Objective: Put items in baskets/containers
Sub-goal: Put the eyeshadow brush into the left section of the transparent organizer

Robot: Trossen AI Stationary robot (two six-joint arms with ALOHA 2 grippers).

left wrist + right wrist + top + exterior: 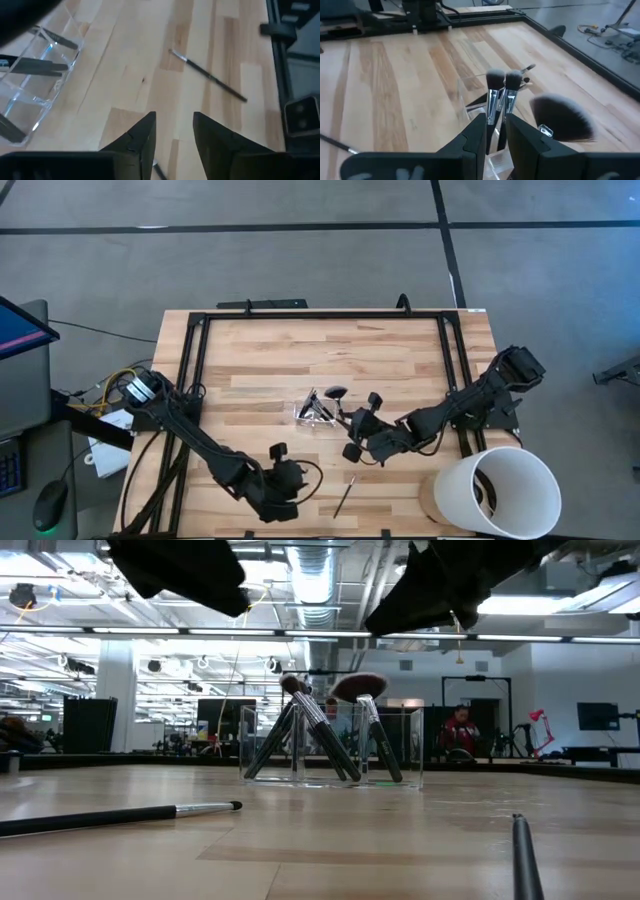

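Brushes (320,740) upright in clear tray (400,745)

We note a pale striped wood table (260,360) with a black frame (195,350). The tray (400,745) is clear. The brushes (495,95) have dark handles, silver ferrules, grey-white tips. The fan brush (562,117) is dark, white-edged. The bucket (520,485) is white.

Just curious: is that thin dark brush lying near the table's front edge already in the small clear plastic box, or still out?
Still out. The thin dark brush lies flat on the wooden table, apart from the small clear plastic box, where other brushes lean.
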